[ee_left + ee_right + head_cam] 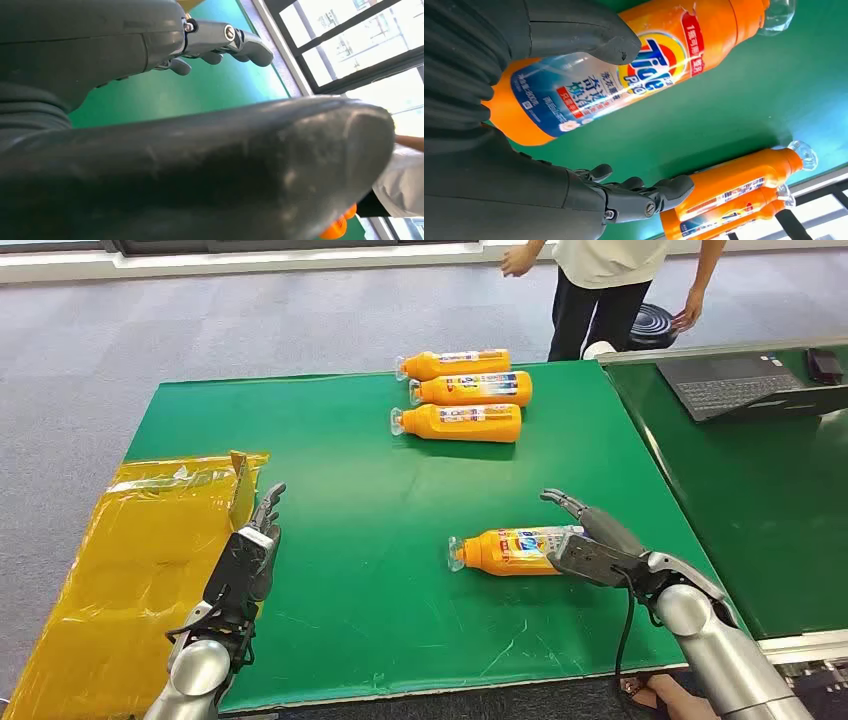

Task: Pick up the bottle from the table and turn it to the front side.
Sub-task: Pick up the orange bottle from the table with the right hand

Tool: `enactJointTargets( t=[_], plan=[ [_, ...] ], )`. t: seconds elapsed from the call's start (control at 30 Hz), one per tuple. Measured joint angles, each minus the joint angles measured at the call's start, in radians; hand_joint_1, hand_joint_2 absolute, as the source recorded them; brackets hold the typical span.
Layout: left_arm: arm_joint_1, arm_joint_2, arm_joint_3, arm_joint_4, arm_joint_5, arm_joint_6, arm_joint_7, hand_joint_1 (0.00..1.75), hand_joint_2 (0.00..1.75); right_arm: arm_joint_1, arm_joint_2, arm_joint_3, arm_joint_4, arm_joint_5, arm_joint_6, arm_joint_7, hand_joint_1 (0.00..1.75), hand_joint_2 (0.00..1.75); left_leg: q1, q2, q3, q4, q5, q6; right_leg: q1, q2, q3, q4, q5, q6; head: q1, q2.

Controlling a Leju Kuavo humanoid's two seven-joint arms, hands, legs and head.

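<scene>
- Floor (300, 310): grey-blue carpet with a fine ribbed texture.
- Main table (360, 470): green cloth top, wrinkled near the front edge.
- Second table (760, 490), darker green with a metal rim, stands just beside it; an open laptop (735, 385) sits on it.
- Yellow plastic sheet (130, 560) drapes over the main table's corner.
- Person (610, 285) stands at the far side.
- Window (350, 35): dark frames, bright daylight.
</scene>
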Motion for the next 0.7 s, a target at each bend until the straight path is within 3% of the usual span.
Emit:
enactJointTargets(
  t=[0.47,0.7],
  plan=[
    [0.009,0.005,-0.001,0.002,0.006,0.000,0.008,0.00,0.00,-0.137,-0.047,0.110,0.084,0.059,-0.038,0.068,0.00,1.75,0.000,0.000,0.000,0.000,0.000,0.000,0.000,0.000,0.000,0.000,0.000,0.000,0.000,0.000],
    [0.011,0.006,-0.003,0.004,0.007,-0.006,0.020,0.00,0.00,-0.239,-0.126,0.172,0.099,0.013,0.060,0.150,0.00,1.75,0.000,-0.001,0.000,0.000,0.000,0.000,-0.001,-0.001,0.000,0.000,0.000,0.000,0.000,0.000]
  ],
)
